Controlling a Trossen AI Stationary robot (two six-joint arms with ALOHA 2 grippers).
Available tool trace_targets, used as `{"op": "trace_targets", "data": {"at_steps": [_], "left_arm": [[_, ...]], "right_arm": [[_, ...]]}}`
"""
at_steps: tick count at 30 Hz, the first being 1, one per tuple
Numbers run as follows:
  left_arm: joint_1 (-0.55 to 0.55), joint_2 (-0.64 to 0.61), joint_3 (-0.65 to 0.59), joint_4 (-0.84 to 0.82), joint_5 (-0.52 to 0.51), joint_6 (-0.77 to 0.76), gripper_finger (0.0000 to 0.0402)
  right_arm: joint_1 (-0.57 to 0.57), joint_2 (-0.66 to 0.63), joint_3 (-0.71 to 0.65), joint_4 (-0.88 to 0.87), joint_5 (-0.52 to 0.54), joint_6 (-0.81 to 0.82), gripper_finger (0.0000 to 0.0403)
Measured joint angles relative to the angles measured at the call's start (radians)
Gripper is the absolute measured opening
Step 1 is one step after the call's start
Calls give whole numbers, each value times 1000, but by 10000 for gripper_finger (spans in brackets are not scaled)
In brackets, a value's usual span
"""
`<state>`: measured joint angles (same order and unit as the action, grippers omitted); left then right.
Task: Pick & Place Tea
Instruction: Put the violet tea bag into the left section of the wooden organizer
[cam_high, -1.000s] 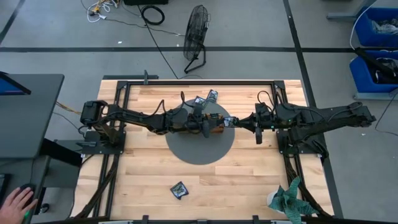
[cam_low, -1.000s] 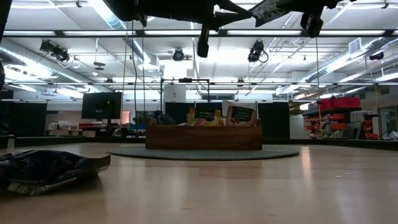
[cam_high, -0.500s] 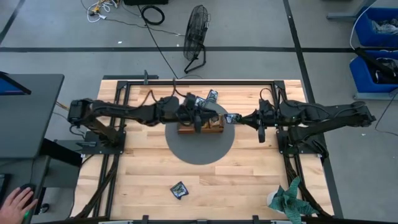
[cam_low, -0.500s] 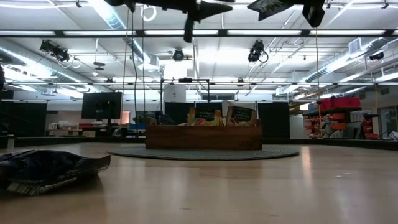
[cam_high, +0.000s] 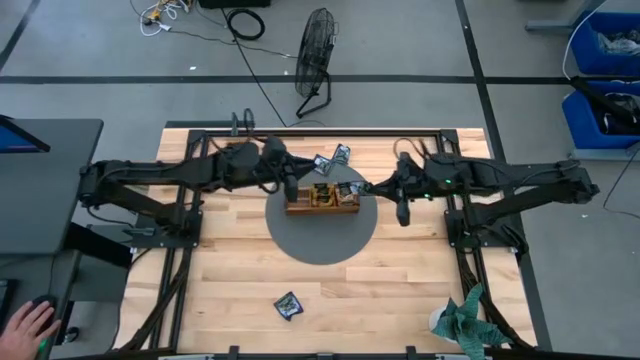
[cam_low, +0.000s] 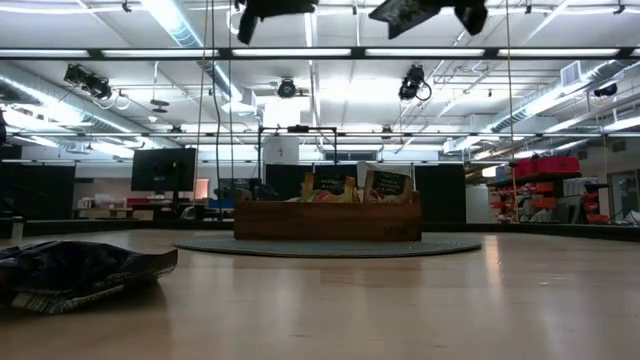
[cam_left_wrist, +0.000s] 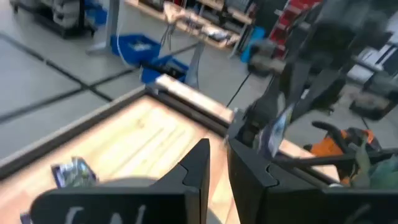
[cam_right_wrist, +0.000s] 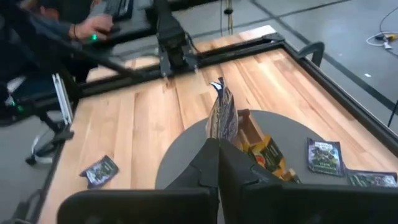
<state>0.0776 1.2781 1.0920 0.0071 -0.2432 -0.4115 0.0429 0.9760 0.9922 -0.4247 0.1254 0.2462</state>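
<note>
- A long wooden tray (cam_high: 322, 200) is set on a round grey mat (cam_high: 321, 226) in the middle of the table (cam_high: 240, 280)
- Some tea sachets (cam_high: 324, 195) are stood up inside the tray
- One tea sachet (cam_right_wrist: 222, 116) is pinched tight in the right gripper (cam_right_wrist: 216, 144), held in the air just beside the right end of the tray
- The left gripper (cam_left_wrist: 216, 163) is held up in the air near the left end of the tray; a small gap is seen between its fingers and nothing is held in it
- Two sachets (cam_high: 333, 157) are laid flat on the table just behind the tray
- Another sachet (cam_high: 288, 305) is laid well apart, near the front edge
- A person's hand (cam_high: 28, 325) is seen beside the table, at a desk
</note>
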Motion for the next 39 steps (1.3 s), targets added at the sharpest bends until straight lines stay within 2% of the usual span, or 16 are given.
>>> {"op": "trace_targets", "data": {"at_steps": [8,14,21,32,39], "left_arm": [[0,-129,1,-51,10,58,57],[0,-242,1,-234,10,67,57],[0,-347,1,-346,7,81,57],[0,-470,0,-391,-1,133,57],[0,-522,1,-443,-8,138,57]], "right_arm": [[-105,203,169,-36,-154,-89,0],[-172,365,320,-92,-248,-177,0],[-223,550,497,-155,-340,-231,0],[-244,807,776,-307,-359,-358,0],[-267,915,880,-368,-365,-391,0]]}}
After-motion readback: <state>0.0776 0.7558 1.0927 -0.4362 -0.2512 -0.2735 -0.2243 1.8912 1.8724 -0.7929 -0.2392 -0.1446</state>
